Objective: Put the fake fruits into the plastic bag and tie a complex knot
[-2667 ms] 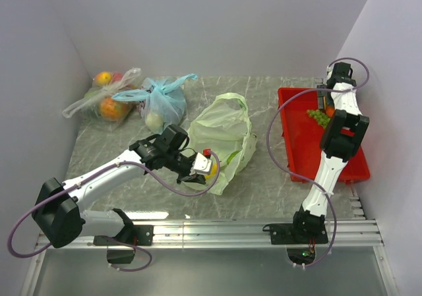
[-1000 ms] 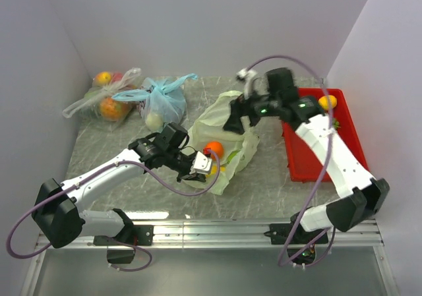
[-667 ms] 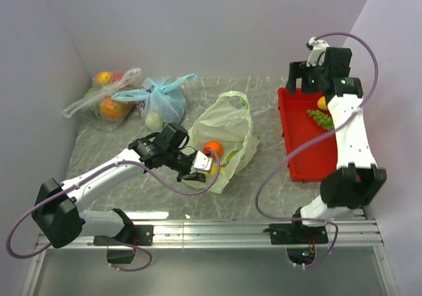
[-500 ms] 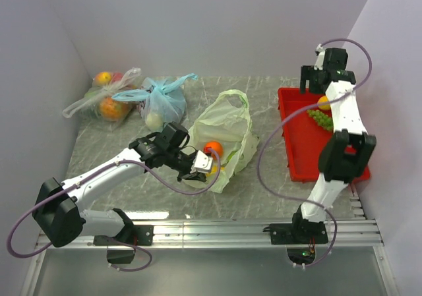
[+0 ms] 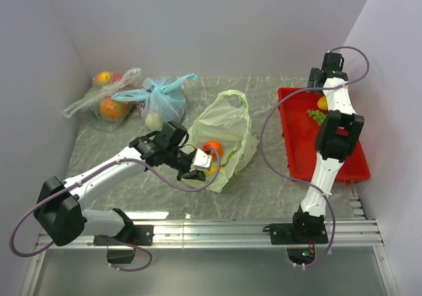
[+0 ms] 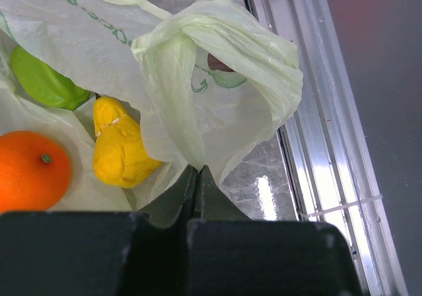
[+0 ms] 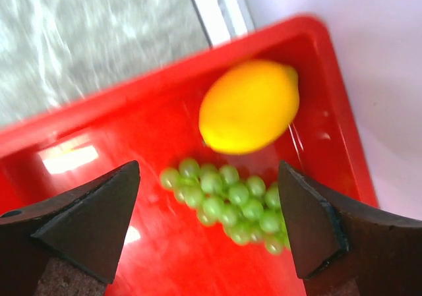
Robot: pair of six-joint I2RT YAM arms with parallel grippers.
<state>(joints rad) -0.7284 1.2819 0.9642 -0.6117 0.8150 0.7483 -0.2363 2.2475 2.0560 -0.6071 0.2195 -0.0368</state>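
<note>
The pale green plastic bag [image 5: 227,134] lies mid-table with its mouth held open. My left gripper [image 5: 198,165] is shut on the bag's rim [image 6: 191,144]. Inside the bag lie a bright orange ball [image 5: 212,149] [image 6: 30,171], a yellow fruit [image 6: 119,148] and a green fruit [image 6: 43,82]. My right gripper [image 5: 323,88] is open and empty above the red tray [image 5: 300,144], over the green grape bunch [image 7: 227,200] [image 5: 318,117] and a yellow-orange fruit [image 7: 249,106] [image 5: 322,103].
A light blue tied bag [image 5: 160,103] and a clear bag of wrapped fruits [image 5: 105,98] sit at the back left. The right wall stands close behind the tray. A metal rail [image 5: 250,229] runs along the near edge.
My right arm dropped the orange ball into the bag, swung back from the bag to the red tray, and now hovers open over the grapes. The left gripper stayed holding the bag.
</note>
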